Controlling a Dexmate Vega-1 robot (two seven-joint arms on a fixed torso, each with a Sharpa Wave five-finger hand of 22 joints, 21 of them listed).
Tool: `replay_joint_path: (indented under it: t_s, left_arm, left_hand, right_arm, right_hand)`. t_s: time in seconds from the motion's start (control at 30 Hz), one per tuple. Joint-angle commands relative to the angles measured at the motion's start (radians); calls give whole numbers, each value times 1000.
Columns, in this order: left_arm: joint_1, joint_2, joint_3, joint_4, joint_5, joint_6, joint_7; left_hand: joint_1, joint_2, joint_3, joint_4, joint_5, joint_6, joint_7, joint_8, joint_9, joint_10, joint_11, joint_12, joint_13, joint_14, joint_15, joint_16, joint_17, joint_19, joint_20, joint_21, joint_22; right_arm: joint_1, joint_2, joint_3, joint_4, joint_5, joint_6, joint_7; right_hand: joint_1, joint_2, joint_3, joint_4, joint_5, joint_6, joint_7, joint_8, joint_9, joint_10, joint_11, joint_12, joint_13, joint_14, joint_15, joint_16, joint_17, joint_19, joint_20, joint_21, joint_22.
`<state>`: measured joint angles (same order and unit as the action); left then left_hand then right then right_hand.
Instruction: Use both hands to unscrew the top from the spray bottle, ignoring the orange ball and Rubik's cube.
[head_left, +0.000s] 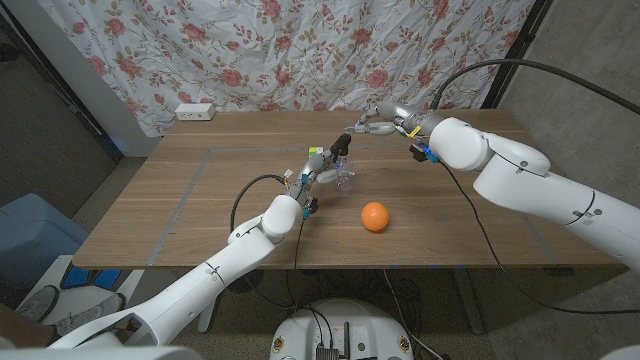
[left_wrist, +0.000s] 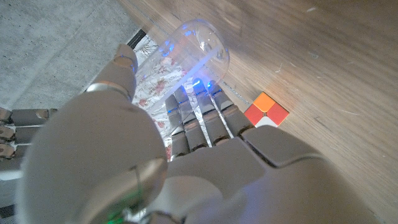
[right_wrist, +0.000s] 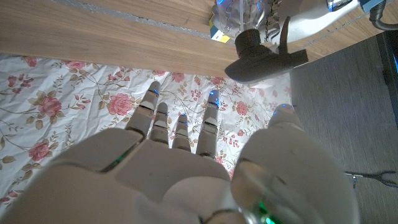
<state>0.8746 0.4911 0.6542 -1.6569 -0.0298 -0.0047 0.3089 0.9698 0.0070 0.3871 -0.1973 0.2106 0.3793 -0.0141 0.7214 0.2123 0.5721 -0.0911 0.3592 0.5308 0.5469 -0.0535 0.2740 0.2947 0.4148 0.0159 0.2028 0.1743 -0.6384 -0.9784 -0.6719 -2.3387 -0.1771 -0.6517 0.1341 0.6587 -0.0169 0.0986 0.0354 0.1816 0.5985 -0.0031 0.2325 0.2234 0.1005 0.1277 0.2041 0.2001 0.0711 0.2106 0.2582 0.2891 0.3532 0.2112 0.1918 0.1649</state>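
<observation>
Near the middle of the worktop my left hand (head_left: 318, 177) gripped the clear spray bottle (head_left: 338, 172), its black top (right_wrist: 256, 55) on, while my right hand (head_left: 372, 123), fingers spread and empty, had yet to close on it.

This looks like a makeshift robot test room or lab rather than a home. A floral bedsheet (head_left: 300, 50) is hung as a backdrop across the top of the frame, behind a plain wooden bench (head_left: 200, 200). A white power strip (head_left: 196, 112) lies at the bench's upper left. Bare grey walls (head_left: 45, 120) flank both sides, and black cables (head_left: 500, 70) loop at upper right.
</observation>
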Motion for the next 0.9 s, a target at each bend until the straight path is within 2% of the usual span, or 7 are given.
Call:
replay_joint_path:
  t_s: [0.03,0.33,0.73,0.9]
  left_arm:
    - [-1,-8,-3,15,-8,-4,7]
    - [-7,-9,-4,22,-10,-1,6]
    - [-13,-11,0,30,-16,-2,0]
    - [-16,-13,3,33,-15,2,0]
  left_hand:
    - [-119,123,43,32,-2,58,11,5,4,35,-20,6,5,8,-63,-3,2,6,6,1,4]
    - [-123,125,45,32,-2,58,12,4,3,35,-18,4,6,6,-60,-4,3,5,6,1,4]
    - [-125,124,46,29,-3,59,13,3,3,35,-20,3,7,6,-60,-4,4,5,6,1,4]
    - [-127,124,47,30,-3,59,13,3,3,34,-18,1,8,6,-61,-5,4,5,6,1,4]
  right_arm:
    - [-17,34,-25,-18,-107,-63,14]
    - [1,64,-68,-32,-181,-134,37]
    - [-1,98,-81,-28,-181,-146,50]
    - [0,114,-89,-31,-189,-179,45]
  right_hand:
    - [-38,2,-9,6,7,36,5,18,9,15,7,10,2,17,7,2,2,5,2,-3,4]
    - [-78,3,-18,13,9,106,2,48,19,36,8,15,2,34,7,4,0,12,2,-2,5]
    - [-123,0,-32,26,5,117,13,52,26,49,13,16,2,45,7,5,0,17,3,-1,5]
    - [-138,0,-36,31,4,129,13,57,28,56,14,17,2,50,7,6,0,11,5,-4,5]
